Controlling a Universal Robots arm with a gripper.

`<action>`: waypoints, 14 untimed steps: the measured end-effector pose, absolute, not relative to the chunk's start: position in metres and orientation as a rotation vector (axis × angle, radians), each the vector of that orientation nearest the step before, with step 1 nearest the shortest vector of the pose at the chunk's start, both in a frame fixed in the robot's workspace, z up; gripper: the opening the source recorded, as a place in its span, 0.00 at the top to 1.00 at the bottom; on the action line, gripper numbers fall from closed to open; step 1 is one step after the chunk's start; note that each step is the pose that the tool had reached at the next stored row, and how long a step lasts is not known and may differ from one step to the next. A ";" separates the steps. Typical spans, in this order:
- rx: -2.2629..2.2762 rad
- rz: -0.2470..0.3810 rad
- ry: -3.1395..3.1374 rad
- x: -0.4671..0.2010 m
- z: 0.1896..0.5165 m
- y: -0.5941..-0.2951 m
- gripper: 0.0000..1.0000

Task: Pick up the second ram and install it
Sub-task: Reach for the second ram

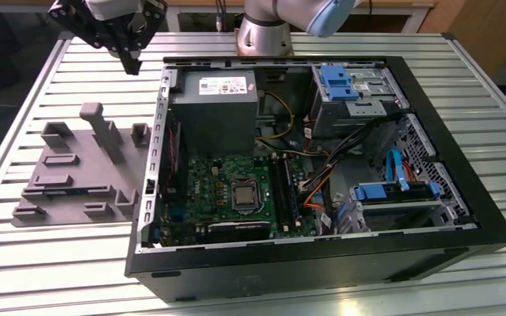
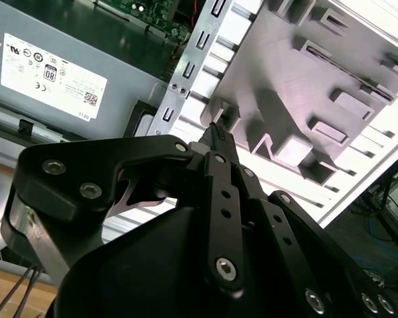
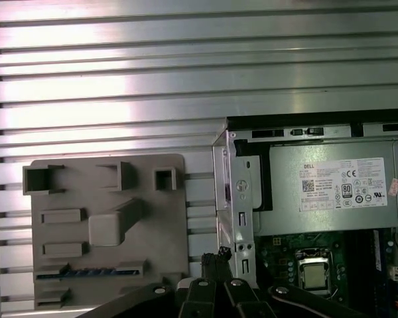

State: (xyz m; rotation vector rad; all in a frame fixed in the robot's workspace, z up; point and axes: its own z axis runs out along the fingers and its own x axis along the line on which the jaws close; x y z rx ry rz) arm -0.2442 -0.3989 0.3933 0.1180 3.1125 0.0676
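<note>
One ram (image 3: 86, 271) stands in the tray (image 3: 152, 218) slot, well off from my gripper (image 3: 219, 254) | jaws pressed together, empty | risk: coming down unopened, I'd hit the ram's edge.

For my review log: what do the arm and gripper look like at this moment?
The arm is silver-grey with rounded joints and a light blue joint cap. The gripper is matte black, built of flat linkage bars dotted with silver screw heads and small holes, tapering to slim tips.
</note>
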 end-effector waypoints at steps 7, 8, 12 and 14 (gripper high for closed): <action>0.118 0.068 3.112 -0.249 0.393 -0.399 0.89; 0.118 0.068 3.112 -0.249 0.393 -0.399 0.89; 0.118 0.068 3.112 -0.252 0.393 -0.399 0.89; 0.118 0.068 3.113 -0.254 0.393 -0.399 0.89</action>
